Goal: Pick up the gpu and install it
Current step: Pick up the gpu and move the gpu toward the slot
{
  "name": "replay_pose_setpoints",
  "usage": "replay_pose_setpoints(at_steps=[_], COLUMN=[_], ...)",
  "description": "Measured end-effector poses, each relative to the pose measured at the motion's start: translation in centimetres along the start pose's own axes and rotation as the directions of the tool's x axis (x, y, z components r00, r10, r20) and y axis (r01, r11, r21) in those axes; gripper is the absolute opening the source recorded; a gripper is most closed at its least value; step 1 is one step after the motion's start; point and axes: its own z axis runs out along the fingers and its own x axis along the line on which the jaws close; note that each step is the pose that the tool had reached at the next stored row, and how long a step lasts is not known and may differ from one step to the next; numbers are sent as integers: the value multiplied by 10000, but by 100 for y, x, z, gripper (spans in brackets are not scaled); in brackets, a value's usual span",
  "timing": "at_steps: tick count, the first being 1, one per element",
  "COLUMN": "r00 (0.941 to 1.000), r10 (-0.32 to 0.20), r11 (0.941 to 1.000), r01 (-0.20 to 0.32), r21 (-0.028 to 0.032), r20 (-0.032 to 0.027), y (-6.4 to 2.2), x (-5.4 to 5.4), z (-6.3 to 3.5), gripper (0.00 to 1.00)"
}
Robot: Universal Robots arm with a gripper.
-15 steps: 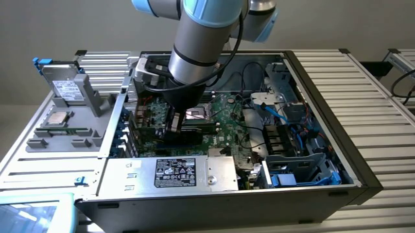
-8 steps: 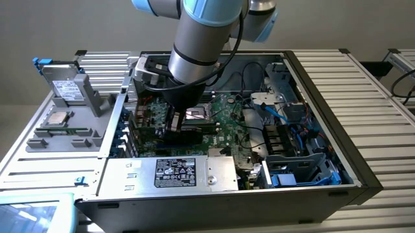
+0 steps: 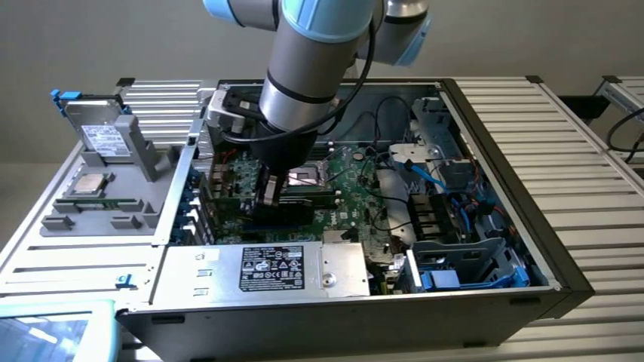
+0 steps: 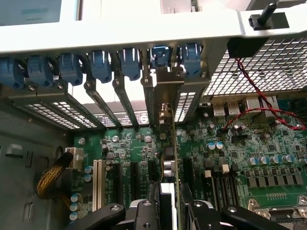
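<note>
Standing over the open computer case (image 3: 563, 256), I see the gripper (image 3: 270, 190) down in the centre-left of the exterior view, its jaws clamped on the gpu (image 4: 169, 158), one on each flat face. The card stands on edge directly ahead of the jaws, its long axis running straight away from them across the motherboard (image 4: 230, 158) toward the row of blue clips (image 4: 160, 56) at the rear slot openings. Its bracket end looks lined up with one opening; whether the lower edge sits in its slot I cannot tell.
</note>
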Motion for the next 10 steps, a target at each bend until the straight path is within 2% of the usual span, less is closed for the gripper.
replay_pose_setpoints(at_steps=[10], r00=[10000], r10=[-8], r11=[10000], r01=[8], r21=[-2], r20=[26], y=[-10], x=[-1], z=[36], gripper=[28])
